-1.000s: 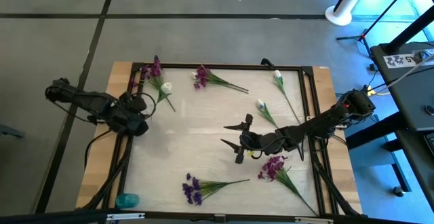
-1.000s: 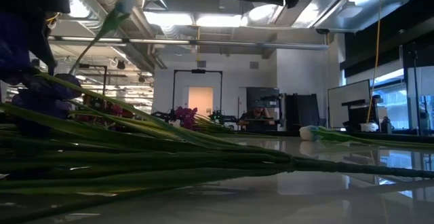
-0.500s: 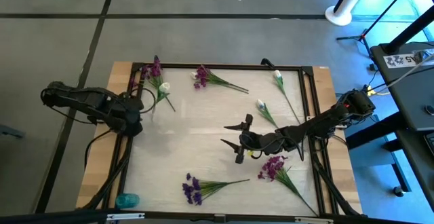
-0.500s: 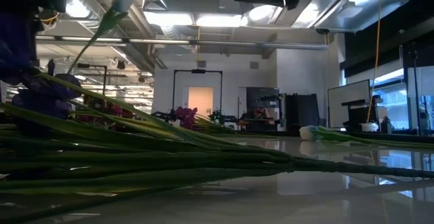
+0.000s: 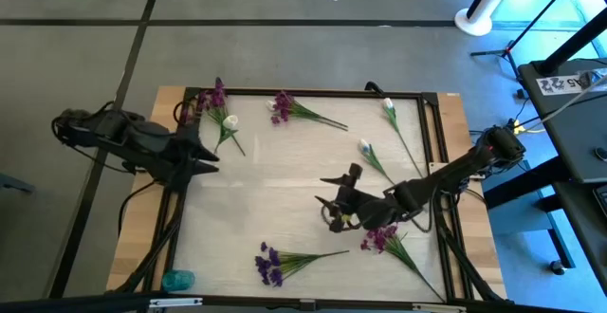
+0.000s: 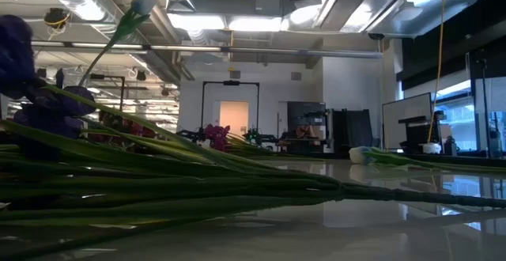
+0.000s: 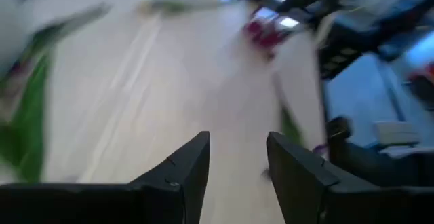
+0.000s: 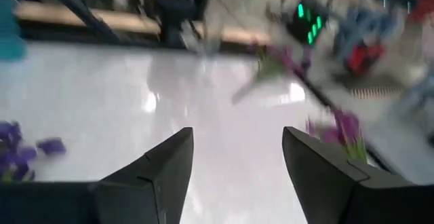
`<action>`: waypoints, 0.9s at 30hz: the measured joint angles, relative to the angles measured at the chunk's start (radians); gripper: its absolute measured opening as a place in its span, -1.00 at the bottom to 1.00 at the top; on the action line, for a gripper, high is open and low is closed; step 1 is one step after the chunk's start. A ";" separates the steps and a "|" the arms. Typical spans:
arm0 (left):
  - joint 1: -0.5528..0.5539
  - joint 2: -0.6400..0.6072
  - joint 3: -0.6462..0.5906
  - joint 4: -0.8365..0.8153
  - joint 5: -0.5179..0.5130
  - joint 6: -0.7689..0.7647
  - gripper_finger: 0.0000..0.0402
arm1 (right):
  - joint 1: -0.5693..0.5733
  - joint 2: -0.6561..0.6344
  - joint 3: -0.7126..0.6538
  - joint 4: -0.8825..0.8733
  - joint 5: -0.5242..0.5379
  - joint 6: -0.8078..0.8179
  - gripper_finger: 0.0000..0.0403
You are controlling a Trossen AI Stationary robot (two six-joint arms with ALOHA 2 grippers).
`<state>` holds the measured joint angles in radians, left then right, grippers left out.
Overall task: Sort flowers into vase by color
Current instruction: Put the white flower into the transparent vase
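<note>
Both arms have shifted: the left gripper (image 5: 211, 148) rose at the table's (image 5: 275, 213) left edge, fingers spread and empty. Right gripper (image 5: 334, 199), also spread and empty, edged toward the purple flowers (image 5: 381, 233).

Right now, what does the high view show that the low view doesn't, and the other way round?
Only the high view shows both arms: the left gripper open at the table's left edge, the right gripper open mid-table, plus a teal object. Only the low view shows the room's ceiling lights. Both share the purple flowers on the table.
</note>
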<state>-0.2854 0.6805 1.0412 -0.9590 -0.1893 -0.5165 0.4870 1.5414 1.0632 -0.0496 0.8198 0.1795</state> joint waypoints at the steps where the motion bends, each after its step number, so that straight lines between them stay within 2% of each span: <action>1: -0.010 0.008 0.000 0.036 0.006 0.026 -0.28 | 0.000 0.000 0.013 -0.077 -0.002 0.063 0.12; 6: -0.057 0.035 -0.001 0.146 0.035 0.084 -0.28 | -0.016 0.000 0.030 -0.395 -0.031 0.340 0.12; 9: -0.095 0.036 -0.001 0.189 0.035 0.108 -0.28 | -0.062 0.000 0.029 -0.581 -0.102 0.498 0.12; 14: -0.185 0.058 -0.001 0.307 0.035 0.173 -0.28 | -0.159 0.000 0.027 -0.773 -0.189 0.580 0.12; 20: -0.283 0.097 -0.014 0.379 0.006 0.242 -0.28 | -0.340 -0.001 -0.047 -0.701 -0.286 0.499 0.12; 24: -0.323 0.116 -0.066 0.468 -0.007 0.269 -0.28 | -0.455 -0.001 -0.118 -0.600 -0.400 0.428 0.12; 27: -0.347 0.129 -0.108 0.505 -0.016 0.275 -0.28 | -0.516 -0.001 -0.170 -0.526 -0.424 0.401 0.12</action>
<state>-0.6323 0.8092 0.9336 -0.4541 -0.2058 -0.2418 -0.0287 1.5402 0.8936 -0.5751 0.3954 0.5802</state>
